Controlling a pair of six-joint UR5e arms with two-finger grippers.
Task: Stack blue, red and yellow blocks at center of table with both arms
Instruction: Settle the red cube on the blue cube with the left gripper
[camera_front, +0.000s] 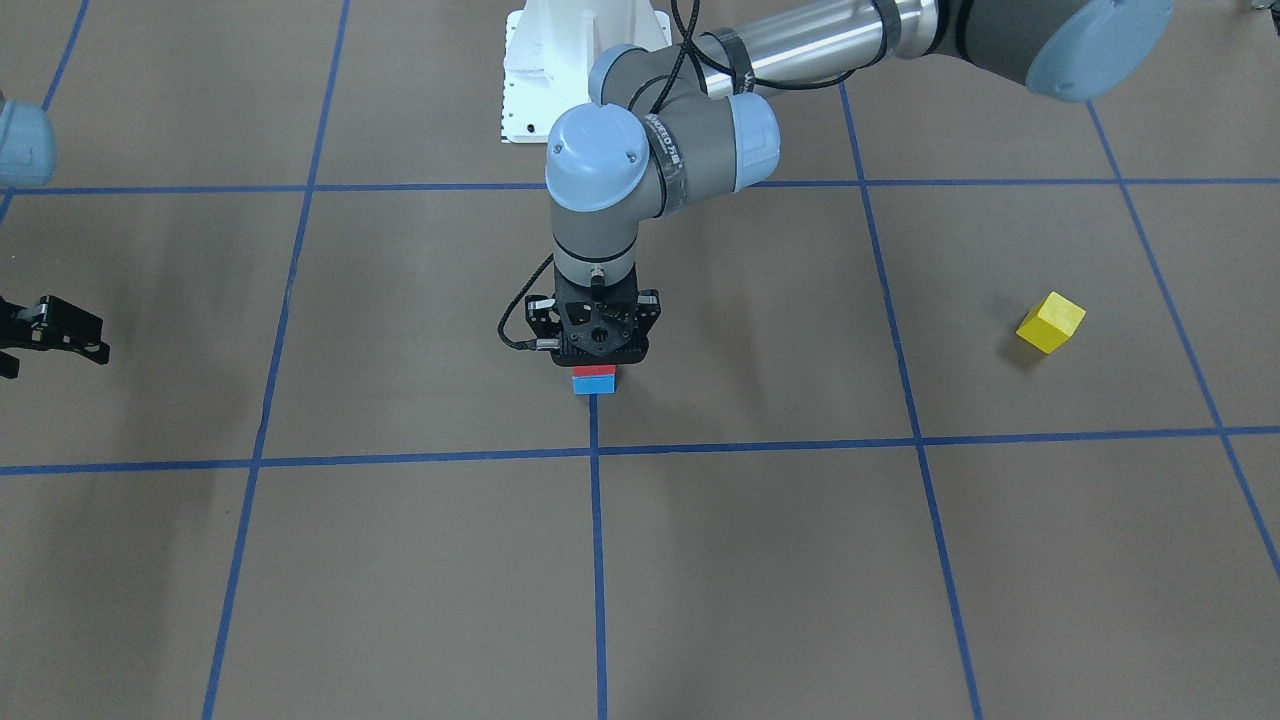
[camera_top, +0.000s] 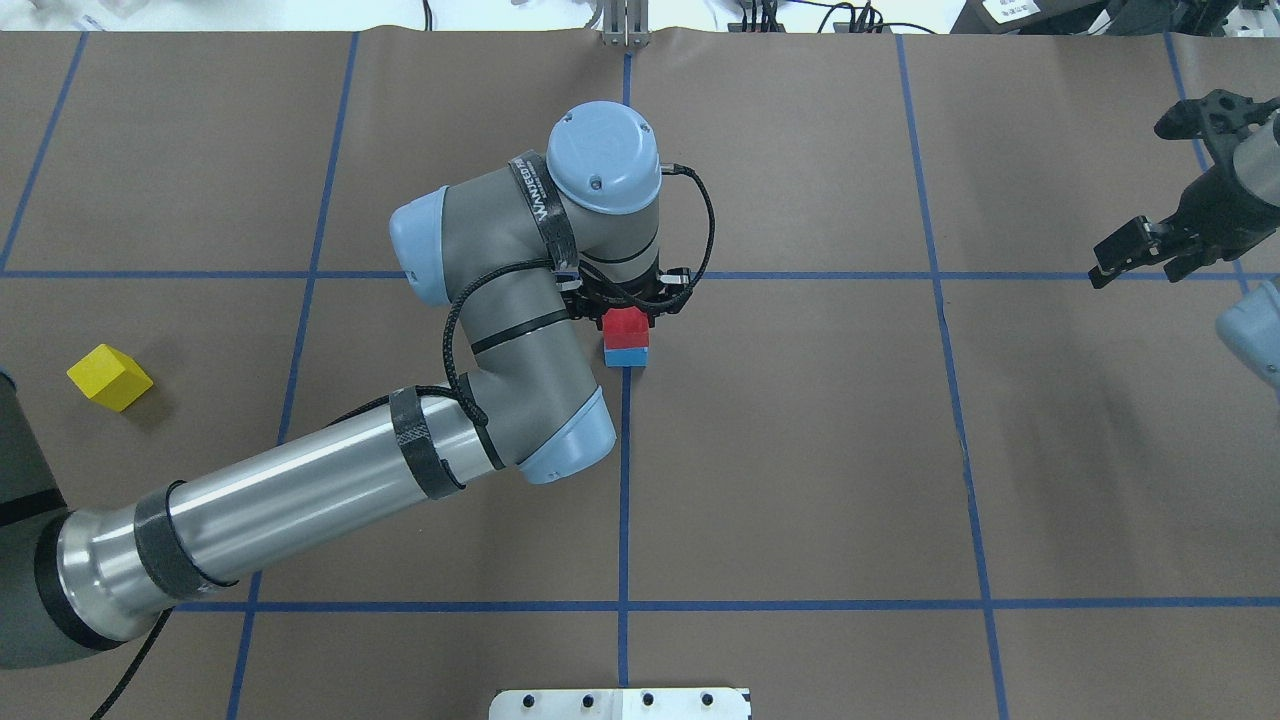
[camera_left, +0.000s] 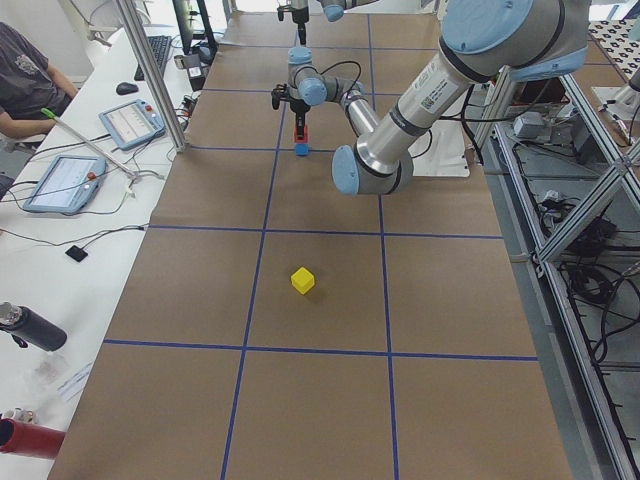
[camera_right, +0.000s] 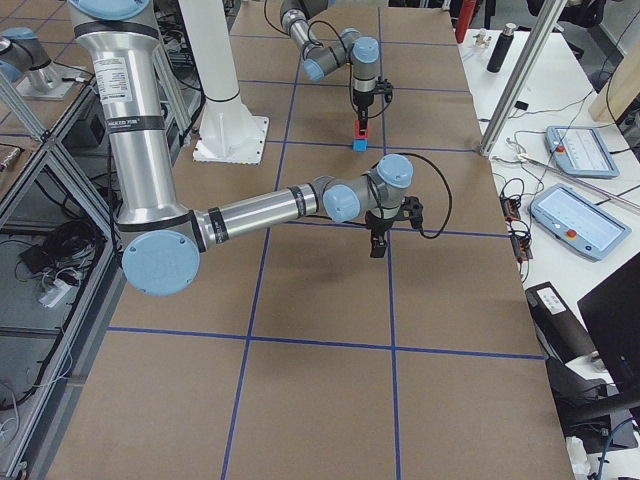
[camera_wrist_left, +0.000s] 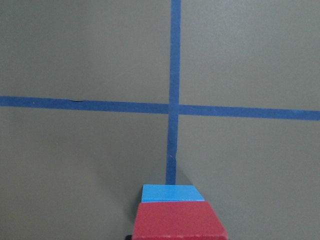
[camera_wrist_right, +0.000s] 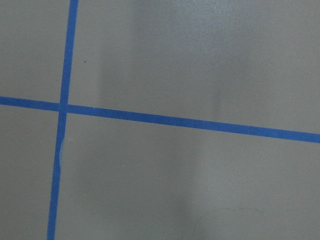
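A red block (camera_front: 593, 371) sits on a blue block (camera_front: 593, 386) at the tape crossing in the middle of the table. My left gripper (camera_front: 596, 345) points straight down over the stack and is shut on the red block (camera_top: 626, 326). The left wrist view shows the red block (camera_wrist_left: 178, 221) close at the bottom with the blue block (camera_wrist_left: 172, 193) under it. A yellow block (camera_top: 109, 377) lies alone on my left side, far from both grippers; it also shows in the front view (camera_front: 1050, 322). My right gripper (camera_top: 1138, 262) is open and empty, hovering at the far right.
Blue tape lines (camera_top: 624, 480) divide the brown table into squares. The white robot base plate (camera_front: 560, 80) stands at my edge of the table. Side tables with tablets (camera_left: 128, 122) and a seated person (camera_left: 25, 75) lie beyond the far edge.
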